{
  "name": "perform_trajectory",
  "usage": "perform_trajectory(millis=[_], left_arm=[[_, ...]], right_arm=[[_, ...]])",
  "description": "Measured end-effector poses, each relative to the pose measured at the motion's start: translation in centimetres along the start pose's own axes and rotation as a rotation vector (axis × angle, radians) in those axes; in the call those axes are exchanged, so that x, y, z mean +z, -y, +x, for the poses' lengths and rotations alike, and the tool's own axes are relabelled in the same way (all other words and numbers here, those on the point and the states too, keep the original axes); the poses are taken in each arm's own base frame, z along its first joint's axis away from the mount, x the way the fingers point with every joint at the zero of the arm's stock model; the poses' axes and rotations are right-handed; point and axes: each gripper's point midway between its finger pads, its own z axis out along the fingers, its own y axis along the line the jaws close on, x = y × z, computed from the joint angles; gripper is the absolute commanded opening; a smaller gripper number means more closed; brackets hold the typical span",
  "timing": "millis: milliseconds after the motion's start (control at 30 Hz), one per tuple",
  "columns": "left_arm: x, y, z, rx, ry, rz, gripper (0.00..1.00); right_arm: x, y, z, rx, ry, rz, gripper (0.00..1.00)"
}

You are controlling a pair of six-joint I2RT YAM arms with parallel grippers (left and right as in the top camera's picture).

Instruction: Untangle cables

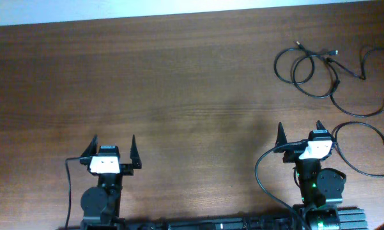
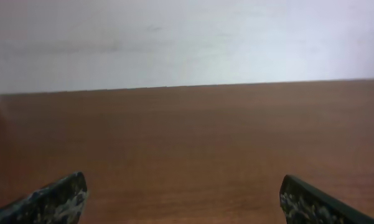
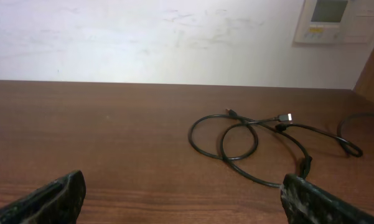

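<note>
Nearest to the lens in the right wrist view are the 2 dark fingers (image 3: 56, 199) of the right gripper (image 3: 182, 190), at the lower corners of the frame; they stand wide apart with nothing between them. Beyond them, right of centre in that view, lie the cables (image 3: 249, 122): thin black cords resting flat on the table (image 3: 81, 124), making 2 loops that overlap each other, with a silver plug (image 3: 286, 116) and a smaller plug (image 3: 231, 112) pointing out from the crossing. No tight knot is visible; it looks more like loose loops laid over each other, so I judge they should slide apart easily if 1 end is pulled.

From overhead the cables (image 1: 336, 80) are in the upper right of the frame, and their spread runs mostly left to right. They lie above the right gripper (image 1: 299, 128) in the frame and a little toward the right edge, well apart from it. The left gripper (image 1: 114, 140), in the lower left, is much farther and is also spread wide and empty. So the right arm is the natural one to reach forward.
</note>
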Motion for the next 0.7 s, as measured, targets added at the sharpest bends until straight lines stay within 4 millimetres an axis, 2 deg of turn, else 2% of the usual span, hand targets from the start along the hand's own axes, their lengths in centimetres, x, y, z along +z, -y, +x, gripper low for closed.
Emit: perform_trajectory(millis=[233,700], left_arm=[[-0.01,-0.46,-0.03,-0.073,0.002,-0.027,0.99],[0.00,-0.37,-0.04,-0.077,0.002,-0.022,0.99]], right_arm=[[0.00,0.00,0.00,-0.001,0.000,0.000,0.99],[0.00,0.00,0.00,-0.001,0.000,0.000,0.99]])
